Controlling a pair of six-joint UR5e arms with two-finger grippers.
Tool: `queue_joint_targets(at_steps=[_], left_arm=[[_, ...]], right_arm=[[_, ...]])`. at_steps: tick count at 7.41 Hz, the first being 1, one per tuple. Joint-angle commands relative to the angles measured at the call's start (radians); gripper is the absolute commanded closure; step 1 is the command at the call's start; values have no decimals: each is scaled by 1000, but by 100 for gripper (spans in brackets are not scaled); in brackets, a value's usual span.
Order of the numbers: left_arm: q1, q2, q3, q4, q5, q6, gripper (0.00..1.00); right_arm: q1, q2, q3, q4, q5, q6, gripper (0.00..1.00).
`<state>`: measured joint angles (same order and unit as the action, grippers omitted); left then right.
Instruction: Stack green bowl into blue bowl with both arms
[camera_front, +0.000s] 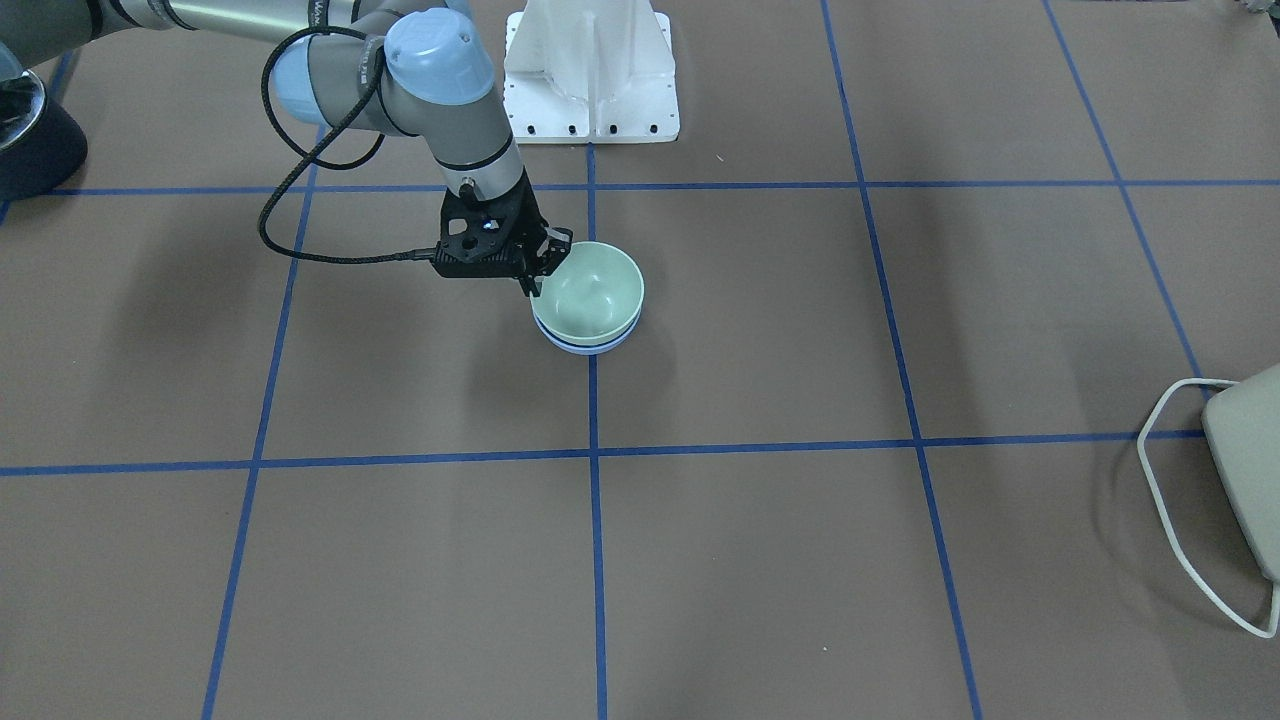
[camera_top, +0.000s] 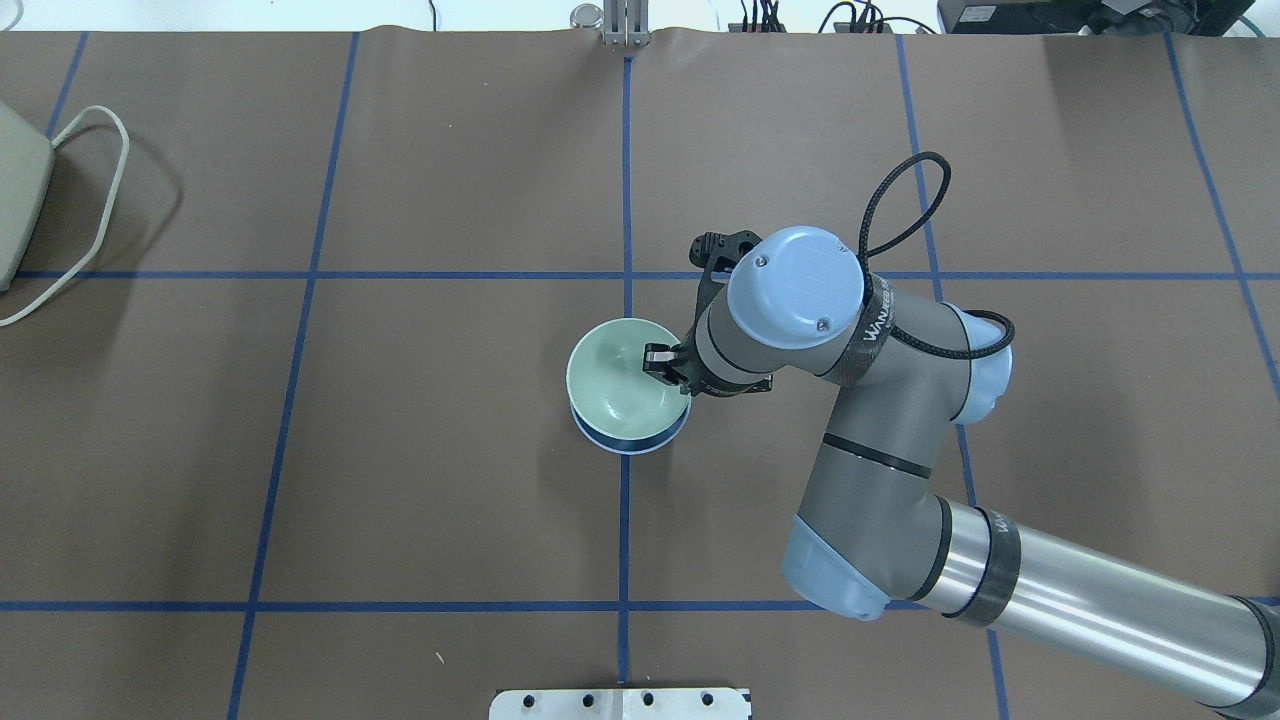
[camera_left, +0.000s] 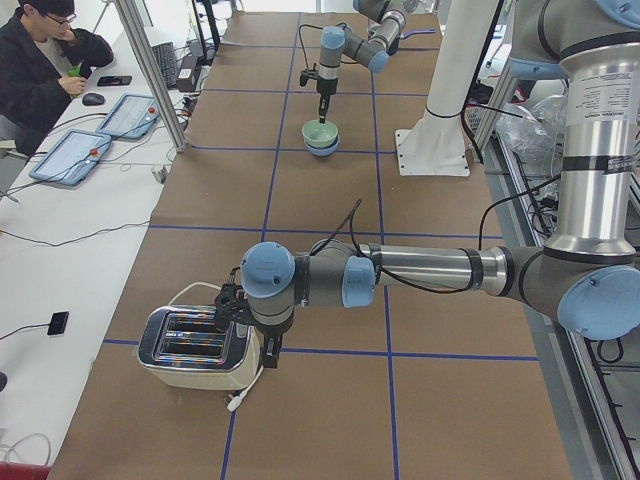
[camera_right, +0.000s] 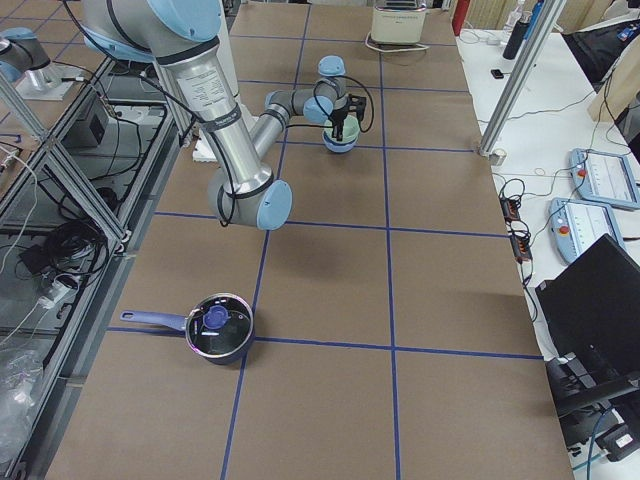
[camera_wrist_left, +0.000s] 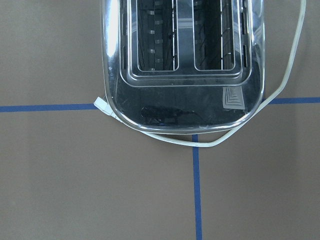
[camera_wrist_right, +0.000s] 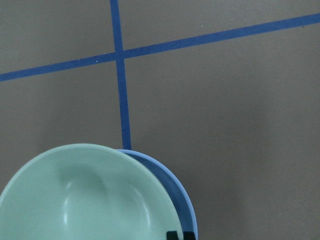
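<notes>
The pale green bowl (camera_front: 595, 290) sits slightly tilted inside the periwinkle-blue bowl (camera_front: 590, 347) near the table's middle, on a blue tape line. My right gripper (camera_front: 535, 280) straddles the green bowl's rim on the robot's right side, with one finger inside the bowl (camera_top: 657, 355), and is shut on that rim. The right wrist view shows the green bowl (camera_wrist_right: 85, 200) nested in the blue bowl (camera_wrist_right: 182, 200). My left gripper (camera_left: 272, 352) hangs over a toaster far to the left. I cannot tell whether it is open or shut.
A chrome toaster (camera_wrist_left: 185, 60) with a white cord (camera_wrist_left: 295, 60) stands at the table's left end. A dark pot with a lid (camera_right: 218, 328) stands at the right end. The white pedestal base (camera_front: 590, 80) is on the robot's side.
</notes>
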<state>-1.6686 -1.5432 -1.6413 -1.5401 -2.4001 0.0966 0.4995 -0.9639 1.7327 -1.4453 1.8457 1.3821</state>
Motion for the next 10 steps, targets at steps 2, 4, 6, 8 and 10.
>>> queue_joint_targets(at_steps=[2, 4, 6, 8, 10], left_arm=[[1, 0, 0, 0, -1, 0, 2], [1, 0, 0, 0, -1, 0, 2], [1, 0, 0, 0, -1, 0, 1], [1, 0, 1, 0, -1, 0, 2], [1, 0, 1, 0, 1, 0, 1]], right_arm=[[-10, 2, -21, 2, 0, -2, 100], [-12, 5, -27, 2, 0, -2, 100], [-13, 5, -33, 2, 0, -3, 100], [-13, 7, -36, 2, 1, -3, 95], [-13, 5, -33, 19, 1, -3, 38]])
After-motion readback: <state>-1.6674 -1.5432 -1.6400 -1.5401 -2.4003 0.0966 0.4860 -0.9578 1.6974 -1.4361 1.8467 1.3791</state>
